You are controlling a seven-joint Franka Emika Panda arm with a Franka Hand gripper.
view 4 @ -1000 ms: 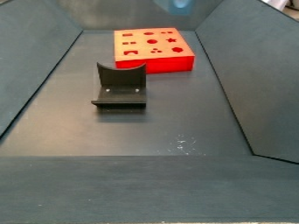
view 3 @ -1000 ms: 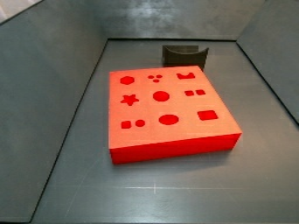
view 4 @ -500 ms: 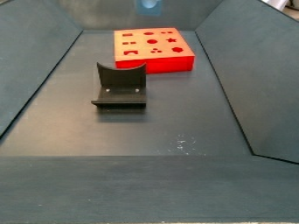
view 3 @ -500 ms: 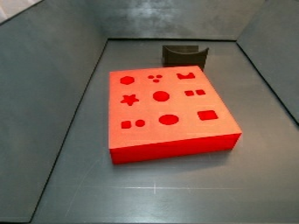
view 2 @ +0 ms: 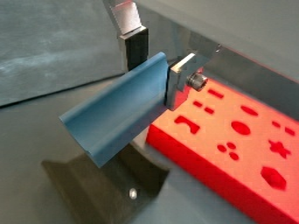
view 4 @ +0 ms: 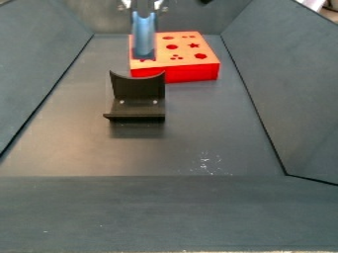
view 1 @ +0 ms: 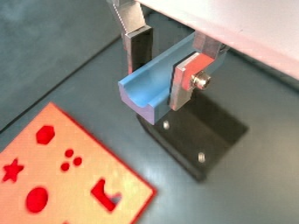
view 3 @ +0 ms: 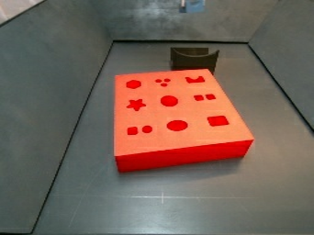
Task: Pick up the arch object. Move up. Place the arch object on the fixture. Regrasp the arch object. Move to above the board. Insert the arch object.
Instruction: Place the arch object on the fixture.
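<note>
I see the gripper (view 1: 162,63) clamping the arch object (view 1: 149,84) above the fixture (view 1: 198,140) (board (view 4: 185,57) just behind, nothing between).

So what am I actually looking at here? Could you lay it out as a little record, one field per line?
gripper: the gripper hangs in the air above the fixture, shut on the arch object
arch object: the arch object, a small blue-grey piece, is clamped between the two fingers and touches nothing else
fixture: the fixture, a dark bracket, stands on the floor with nothing on it
board: the board, a red slab with shaped cut-outs, lies flat on the floor
floor: grey floor
</note>
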